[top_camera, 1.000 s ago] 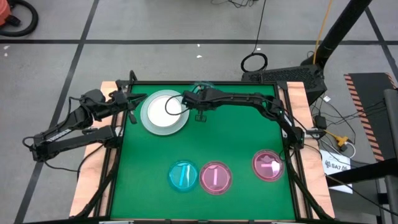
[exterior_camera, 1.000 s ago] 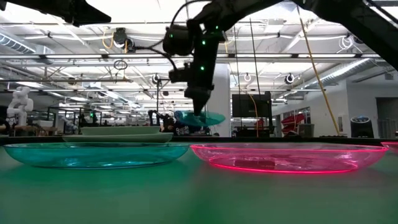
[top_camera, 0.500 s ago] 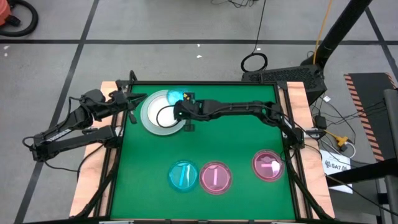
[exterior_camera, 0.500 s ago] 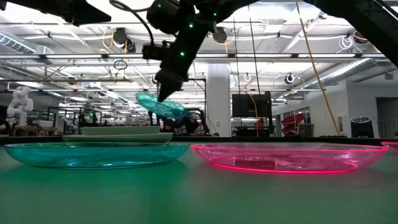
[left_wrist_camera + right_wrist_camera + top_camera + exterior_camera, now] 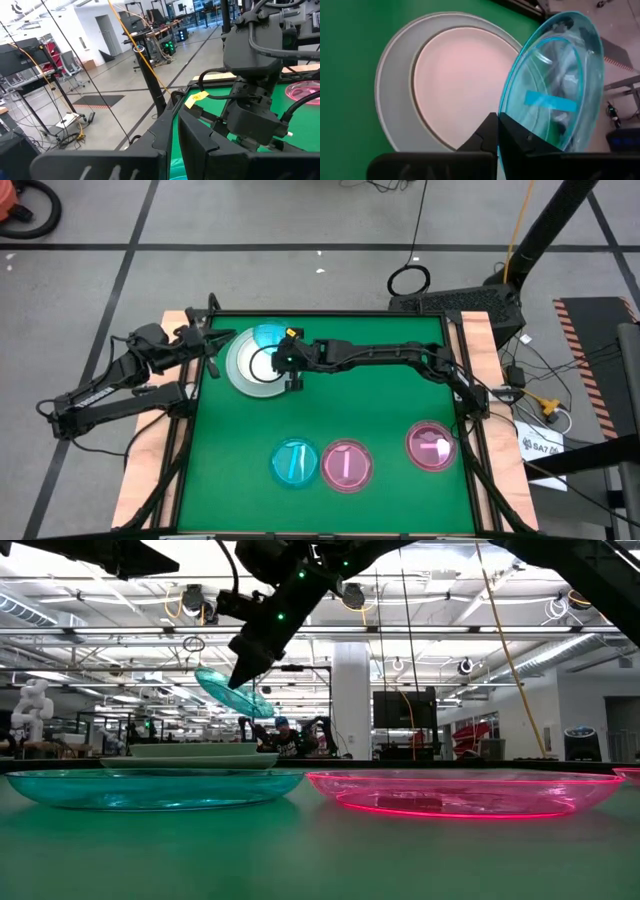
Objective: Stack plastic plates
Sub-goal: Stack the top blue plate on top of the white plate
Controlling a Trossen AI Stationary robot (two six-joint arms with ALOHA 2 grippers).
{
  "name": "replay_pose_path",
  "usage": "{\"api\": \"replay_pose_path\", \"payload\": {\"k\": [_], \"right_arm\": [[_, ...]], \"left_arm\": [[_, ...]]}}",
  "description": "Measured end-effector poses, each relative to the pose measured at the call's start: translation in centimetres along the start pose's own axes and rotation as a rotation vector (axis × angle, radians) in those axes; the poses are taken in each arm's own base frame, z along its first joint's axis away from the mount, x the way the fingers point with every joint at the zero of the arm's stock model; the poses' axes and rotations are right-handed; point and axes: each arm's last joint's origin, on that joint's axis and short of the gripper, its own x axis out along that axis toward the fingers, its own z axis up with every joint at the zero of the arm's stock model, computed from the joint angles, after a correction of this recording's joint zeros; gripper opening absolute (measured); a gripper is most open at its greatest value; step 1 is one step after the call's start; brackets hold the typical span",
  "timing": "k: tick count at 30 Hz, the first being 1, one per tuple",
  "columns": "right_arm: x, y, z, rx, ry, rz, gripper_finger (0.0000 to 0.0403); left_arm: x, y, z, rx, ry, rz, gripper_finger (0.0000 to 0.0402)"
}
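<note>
Counter: green counter (image 5: 380, 410), workshop hall behind
Held plate: cyan plate (image 5: 233, 693) tilted in the air over the pale plate stack (image 5: 255, 370); a second ago it hung beside the stack
Right tool (image 5: 283, 357): clenched on the cyan plate's rim, moved over the stack
Other plates: cyan dish (image 5: 295, 462), two pink dishes (image 5: 347, 464) unmoved
Left tool (image 5: 207, 337): parked at counter's edge, nearly closed, empty

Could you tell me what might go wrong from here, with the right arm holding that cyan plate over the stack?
The right end effector pinches the cyan plate only at its rim, and the plate hangs tilted above the stack of larger plates. It could slip out, or land on its edge and slide off the stack if released at this angle.
</note>
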Motion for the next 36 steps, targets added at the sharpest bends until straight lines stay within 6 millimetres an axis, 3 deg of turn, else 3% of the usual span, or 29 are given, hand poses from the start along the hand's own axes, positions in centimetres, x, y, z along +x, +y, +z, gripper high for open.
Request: {"api": "replay_pose_path", "payload": {"k": [23, 32, 36], "right_arm": [[0.6, -0.2, 1.4, 0.003, -0.169, 0.004, 0.0], [4.0, 1.6, -0.3, -0.1, -0.06, 0.087, 0.0], [4.3, 1.7, -0.3, -0.124, -0.075, 0.077, 0.0]], "left_arm": [[0.0, 0.1, 0.2, 0.01, -0.022, 0.006, 0.0037], [0.0, 0.1, 0.2, 0.015, -0.023, 0.007, 0.0037], [0.0, 0.1, 0.2, 0.015, -0.02, 0.006, 0.0037]]}}
